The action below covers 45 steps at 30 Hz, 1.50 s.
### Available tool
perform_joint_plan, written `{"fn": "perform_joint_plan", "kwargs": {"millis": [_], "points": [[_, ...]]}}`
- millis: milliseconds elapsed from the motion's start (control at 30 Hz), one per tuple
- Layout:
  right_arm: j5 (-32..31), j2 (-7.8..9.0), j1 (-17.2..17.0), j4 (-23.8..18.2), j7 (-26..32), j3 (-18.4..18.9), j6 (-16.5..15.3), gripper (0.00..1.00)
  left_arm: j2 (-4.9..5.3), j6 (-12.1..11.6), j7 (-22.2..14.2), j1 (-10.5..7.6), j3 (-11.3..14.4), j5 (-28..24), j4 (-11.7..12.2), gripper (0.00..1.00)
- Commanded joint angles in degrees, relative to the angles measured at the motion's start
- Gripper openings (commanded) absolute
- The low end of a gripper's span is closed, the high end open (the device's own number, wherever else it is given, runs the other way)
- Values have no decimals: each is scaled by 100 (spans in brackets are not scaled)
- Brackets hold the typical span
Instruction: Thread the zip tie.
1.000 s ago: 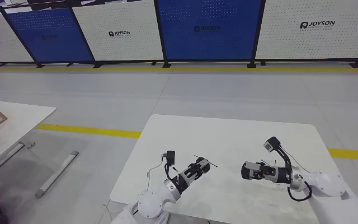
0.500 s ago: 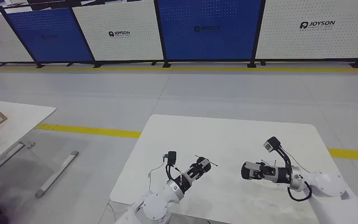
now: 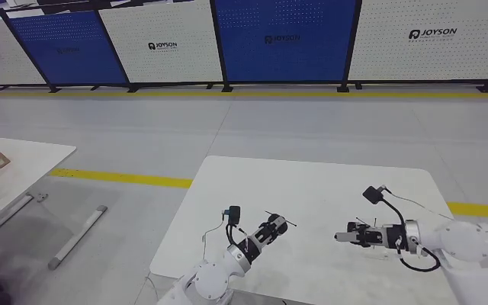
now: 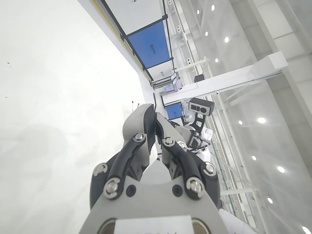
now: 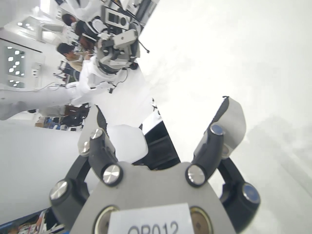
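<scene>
Room: big workshop floor with blue and white wall panels (image 3: 282, 38) at 12 o'clock and a yellow floor line (image 3: 114, 177) running behind a white table (image 3: 320, 183).
Zip tie: thin black strip (image 3: 289, 222), up off the table and pinched in the left gripper (image 3: 276, 224). It sits around 9 o'clock from the table's middle, with a bit sticking out on both sides of the grip.
Left fingers: pressed together (image 4: 143, 119) with the strip clamped between the pads, so that's a firm hold as far as I can see.
Right gripper: over at 3 o'clock from the left one (image 3: 341, 236), pointing toward it with a clear gap between the two.
Right fingers: spread wide (image 5: 231, 113), with nothing in them.
Which end is which: honestly can't tell, the head and the tail are too small to make out.
Done so far: I'd say just the pickup. The tie looks straight, with no loop anywhere.
Left to do: pretty much the whole threading, imo. The free end has to be bent round and fed through the head, and the right gripper would probably have to close in and take one end first.
Watch out for: the strip is skinny and springy, so lining the tip up with that tiny slot is going to be fiddly.
</scene>
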Motion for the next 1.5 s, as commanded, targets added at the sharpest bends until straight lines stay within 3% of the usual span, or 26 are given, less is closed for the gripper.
{"fn": "perform_joint_plan", "kwargs": {"millis": [0,300,533,633,733,1167,1300,1367,1467], "points": [[94,-2,-5,4,-5,2,-18,100,0,0,0,0,0,0,0,0],[62,0,-33,-9,-99,7,-5,100,0,0,0,0,0,0,0,0],[-433,167,17,-210,155,491,461,100,0,0,0,0,0,0,0,0],[-820,221,91,-338,249,576,806,100,0,0,0,0,0,0,0,0],[-1925,238,214,-513,-45,369,1548,100,0,0,0,0,0,0,0,0],[-2055,244,174,-502,-98,331,1616,100,0,0,0,0,0,0,0,0],[-2489,263,311,-482,-192,338,2463,100,0,0,0,0,0,0,0,0],[-2981,255,412,-602,-339,221,3159,100,0,0,0,0,0,0,0,0],[-3285,237,509,-705,-384,64,3507,100,0,0,0,0,0,0,0,0]]}}
